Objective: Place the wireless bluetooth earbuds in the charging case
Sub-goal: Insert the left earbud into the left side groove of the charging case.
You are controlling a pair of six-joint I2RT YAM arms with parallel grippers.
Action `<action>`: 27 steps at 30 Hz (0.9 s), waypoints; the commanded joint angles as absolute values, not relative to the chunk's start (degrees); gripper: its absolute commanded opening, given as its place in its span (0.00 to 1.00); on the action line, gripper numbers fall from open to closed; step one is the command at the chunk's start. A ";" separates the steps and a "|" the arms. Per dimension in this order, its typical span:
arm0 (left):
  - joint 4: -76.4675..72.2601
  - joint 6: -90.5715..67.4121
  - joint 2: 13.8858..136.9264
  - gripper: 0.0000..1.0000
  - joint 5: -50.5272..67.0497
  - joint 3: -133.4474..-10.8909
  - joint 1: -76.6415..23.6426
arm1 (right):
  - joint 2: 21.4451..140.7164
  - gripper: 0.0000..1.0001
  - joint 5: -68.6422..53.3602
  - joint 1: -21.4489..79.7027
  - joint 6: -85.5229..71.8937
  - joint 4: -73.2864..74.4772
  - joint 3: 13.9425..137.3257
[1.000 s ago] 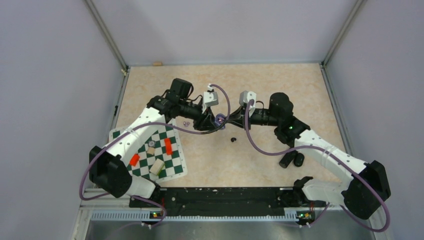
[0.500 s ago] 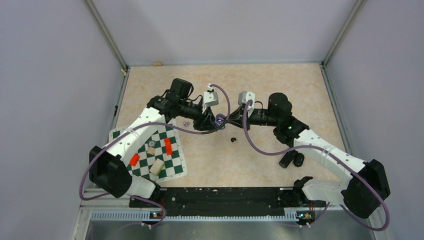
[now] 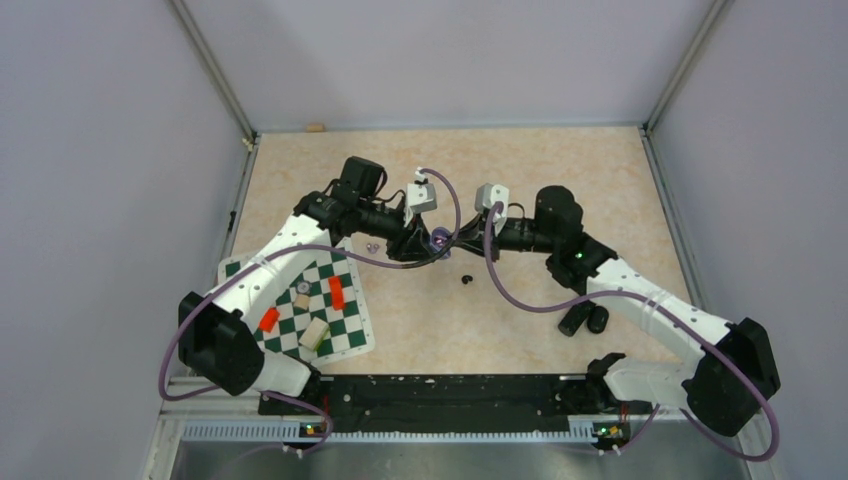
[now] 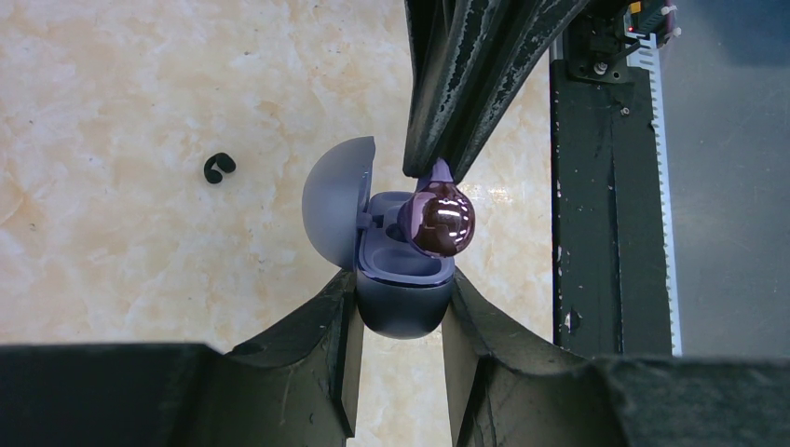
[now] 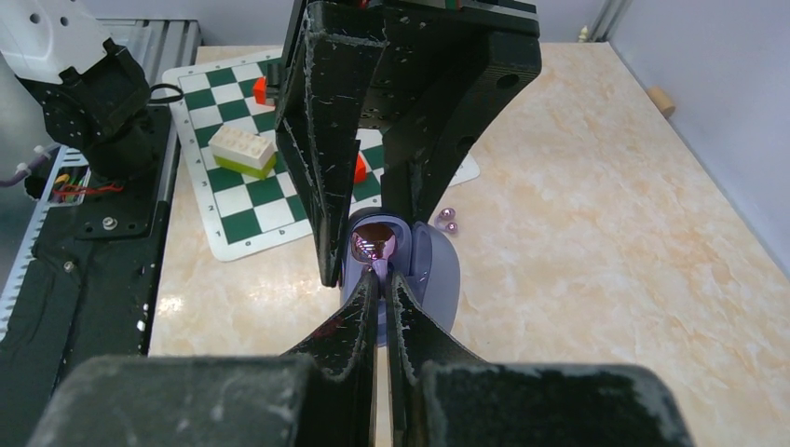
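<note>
L gripper (image 4: 401, 291) clamps smooth, pebble-shaped case (image 4: 402, 321), open | R gripper (image 5: 377, 279) pinches glossy round earbud (image 5: 374, 244) over its cavity

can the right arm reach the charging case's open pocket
Likely yes: the left gripper holds the charging case by its base, lid swung aside, and the right gripper, shut on an earbud, hangs right at the pocket.

We find no writing, brand, number or sign that we can read in any view. The charging case (image 4: 402, 307) shows a plain shell, and the checkered mat (image 3: 352, 325) carries green and white squares.
</note>
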State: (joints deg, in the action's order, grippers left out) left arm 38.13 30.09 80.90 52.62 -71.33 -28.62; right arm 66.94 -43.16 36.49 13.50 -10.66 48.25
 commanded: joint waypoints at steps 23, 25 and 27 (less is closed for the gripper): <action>37.46 30.55 80.37 0.00 51.82 -72.70 -30.21 | 69.11 0.00 -40.64 38.26 13.01 -12.39 48.34; 37.48 30.64 80.42 0.00 51.64 -72.69 -30.32 | 69.22 0.00 -40.73 38.35 13.09 -12.31 48.34; 37.53 30.71 80.38 0.00 51.53 -72.69 -30.40 | 69.30 0.00 -40.75 38.33 13.25 -12.15 48.34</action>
State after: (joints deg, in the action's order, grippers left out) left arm 38.17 30.13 80.90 50.57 -71.31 -29.74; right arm 69.08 -41.19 37.39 13.41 -10.70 48.25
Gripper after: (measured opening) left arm 0.374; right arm 0.009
